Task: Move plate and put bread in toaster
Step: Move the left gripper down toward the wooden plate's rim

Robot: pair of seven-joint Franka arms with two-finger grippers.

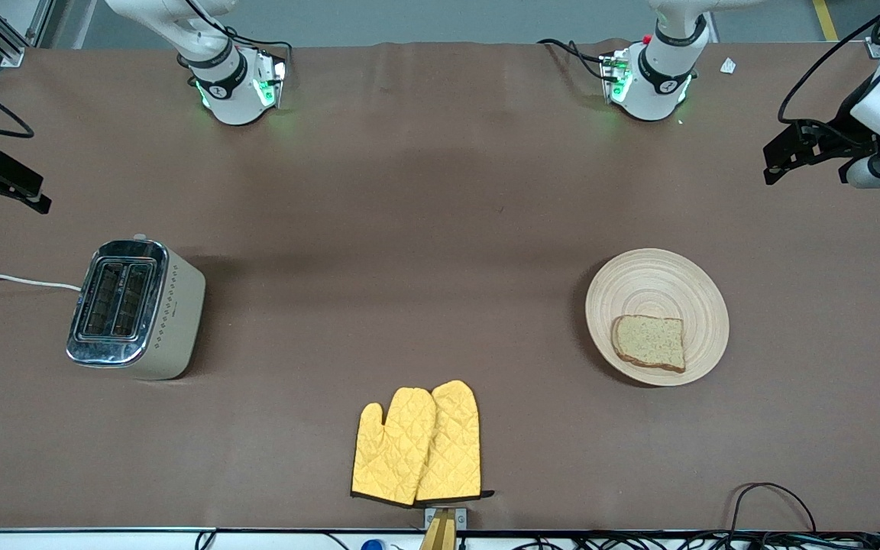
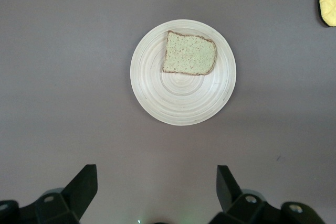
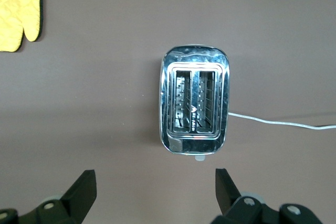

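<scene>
Brown cloth covers the whole bench (image 1: 425, 191), and everything sits on it, spread far apart.

The toaster (image 1: 134, 309) is the biggest thing. It stands at the right arm's end of the bench, cream on the sides and shiny on top, with a white cord (image 1: 12, 280) running off the edge. Its two slots are empty and face up, and their long way runs from the robots toward the front camera.

The plate (image 1: 657, 315) is next. It is round, pale wood, and it lies at the left arm's end, well apart from the toaster. Two yellow oven mitts (image 1: 417, 443) lie between them, nearer the front camera.

The bread (image 1: 649, 342) lies flat on the plate, on the part nearest the front camera, close to the rim.

The left gripper (image 2: 156, 182) hangs high over the bench at its own end, and its jaws are wide with nothing in them. In its wrist view the plate sits straight ahead of the jaws, so this arm is much the closer one to the plate and bread.

The right gripper (image 3: 155, 184) hangs high over the toaster's end, jaws wide and empty too, with the toaster straight ahead.

I think the left arm should move first, since the plate must travel all the way toward the toaster.
</scene>
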